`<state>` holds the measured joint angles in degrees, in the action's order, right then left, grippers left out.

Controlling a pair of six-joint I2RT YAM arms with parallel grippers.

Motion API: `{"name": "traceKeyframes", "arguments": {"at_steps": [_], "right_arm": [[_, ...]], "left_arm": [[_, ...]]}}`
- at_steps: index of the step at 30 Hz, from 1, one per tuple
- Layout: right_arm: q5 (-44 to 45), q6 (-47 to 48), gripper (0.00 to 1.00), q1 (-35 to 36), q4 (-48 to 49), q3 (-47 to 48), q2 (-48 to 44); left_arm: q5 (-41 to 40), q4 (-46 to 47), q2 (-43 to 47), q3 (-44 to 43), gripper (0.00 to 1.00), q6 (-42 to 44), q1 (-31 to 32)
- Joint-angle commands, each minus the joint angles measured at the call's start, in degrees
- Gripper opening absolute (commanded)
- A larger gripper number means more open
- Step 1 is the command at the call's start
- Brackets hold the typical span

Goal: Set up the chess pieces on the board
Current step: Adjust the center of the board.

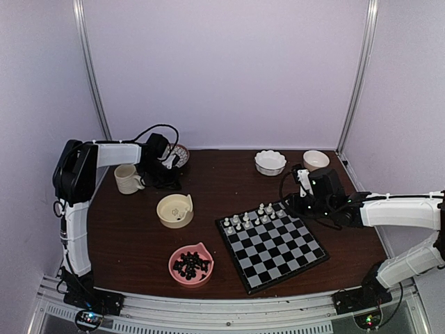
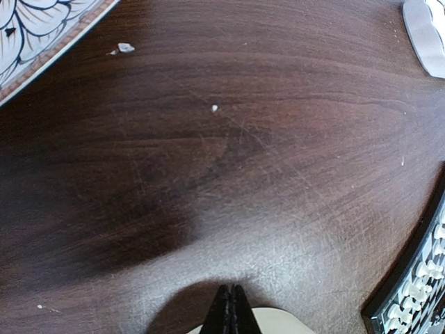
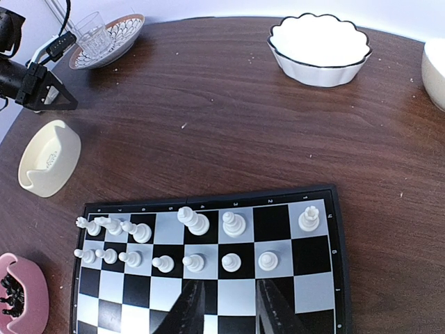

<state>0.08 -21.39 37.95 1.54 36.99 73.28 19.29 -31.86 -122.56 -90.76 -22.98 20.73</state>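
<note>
The board (image 1: 272, 243) lies right of the table's centre. Several cream-white chess pieces (image 3: 197, 223) stand in two rows along its far edge, also seen from above (image 1: 252, 218). My right gripper (image 3: 229, 309) hovers open over the squares just in front of those rows, with nothing between its fingers (image 3: 188, 306); from above it sits at the board's far right corner (image 1: 293, 203). My left gripper (image 2: 231, 309) is shut with nothing visible in it, above bare table at the back left (image 1: 169, 182). Black pieces (image 1: 190, 265) fill a pink bowl (image 1: 174, 274).
A cream dish (image 1: 174, 210) sits left of the board, just in front of the left fingertips. A mug (image 1: 128, 179) and a patterned plate (image 1: 182, 157) holding a glass (image 3: 94, 31) stand by the left arm. A scalloped white bowl (image 1: 270, 161) and a cream bowl (image 1: 316, 159) stand at the back.
</note>
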Motion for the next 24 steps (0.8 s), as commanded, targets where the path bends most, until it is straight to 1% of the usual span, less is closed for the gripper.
{"name": "traceKeyframes", "arguments": {"at_steps": [1,16,21,24], "right_arm": [[0.3,0.1,0.28,-0.2,0.6,-0.6,-1.4],[0.3,0.1,0.28,-0.3,0.5,-0.7,-1.6],[0.1,-0.1,0.28,-0.2,0.7,-0.8,-1.8],[0.1,-0.1,0.28,-0.2,0.8,-0.9,-1.9]], "left_arm": [[1.7,-0.8,-0.5,0.2,0.00,1.9,0.2],[0.5,-3.1,1.2,3.4,0.00,4.9,2.1],[-0.5,-3.1,3.4,6.5,0.00,4.6,3.0],[-2.1,-2.2,5.6,10.0,0.00,3.6,3.1]]}}
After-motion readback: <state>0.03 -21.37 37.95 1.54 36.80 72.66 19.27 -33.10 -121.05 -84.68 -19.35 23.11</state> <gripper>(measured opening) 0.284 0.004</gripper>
